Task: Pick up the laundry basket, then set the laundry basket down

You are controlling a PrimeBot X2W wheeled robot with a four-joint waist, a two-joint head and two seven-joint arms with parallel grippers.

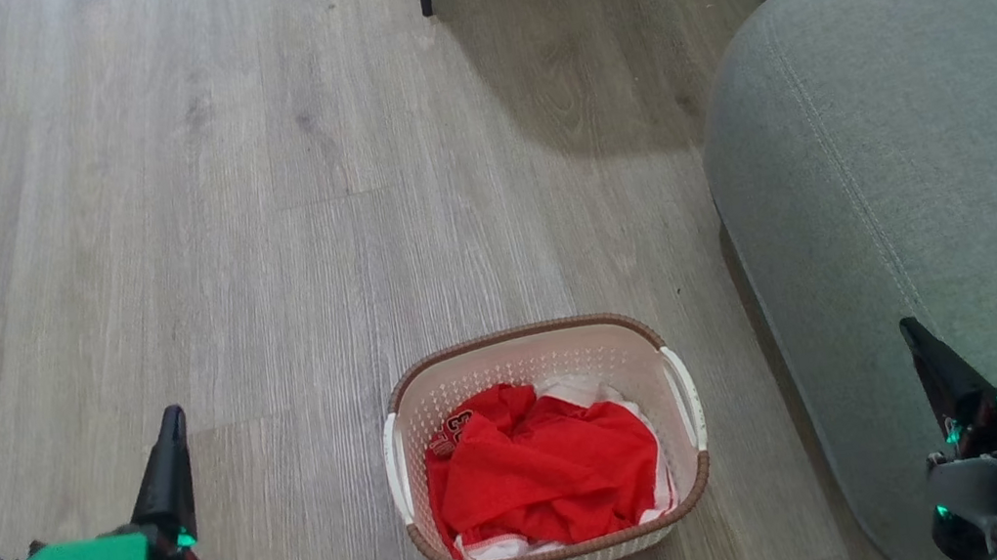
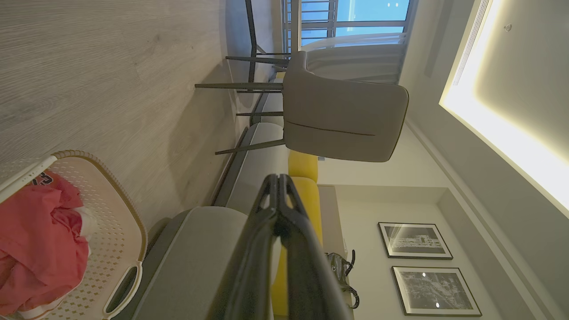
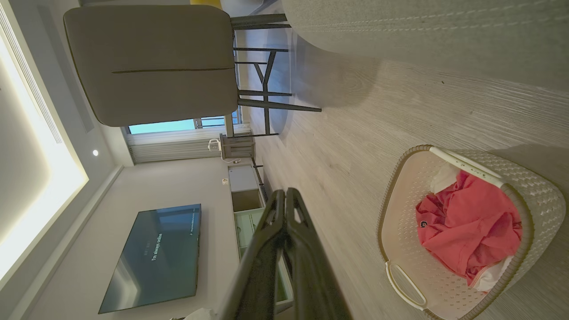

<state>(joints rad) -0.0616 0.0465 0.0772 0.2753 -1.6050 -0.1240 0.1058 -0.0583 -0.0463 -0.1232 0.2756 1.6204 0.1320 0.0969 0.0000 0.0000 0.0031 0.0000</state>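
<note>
Basket pos: small cream-white perforated plastic laundry basket [image 1: 521,361] sits on pale grey wood-grain plank floor [image 1: 202,215], between both grippers and apart from each; near the sofa front, not touching.
Basket build: rounded-rect., brown woven-look rim, white slot handles on L & R sides.
Contents: crumpled red fabric garment [image 1: 542,471] on top, white cloth [image 1: 579,391] peeking out at back & along edges.
Hidden: basket bottom covered by clothes; dark print on red garment too small to read; no. of pieces inside, can't tell.
L gripper [image 1: 172,416]: two long dark fingers pressed tog., nothing betw. them, tip pointing up head view; green plastic mount behind; base cut by bottom edge.
R gripper [image 1: 907,328]: fingers clenched tight, empty; shows against the sofa front in head view; base cut off too.
Sofa: grey-green woven-fabric sofa [image 1: 915,158], rounded corner, stitched seam; cut by right edge.
Chair: grey padded chair [image 2: 342,120] w/ thin dark metal legs; in head view just two legs at top, seat cut off.
L wrist view: basket cut by left & bottom edges.
Bkgd: dark flat wall TV [image 3: 155,253], on-screen text too small to read; two black-framed pictures [image 2: 415,240], content unclear.
</note>
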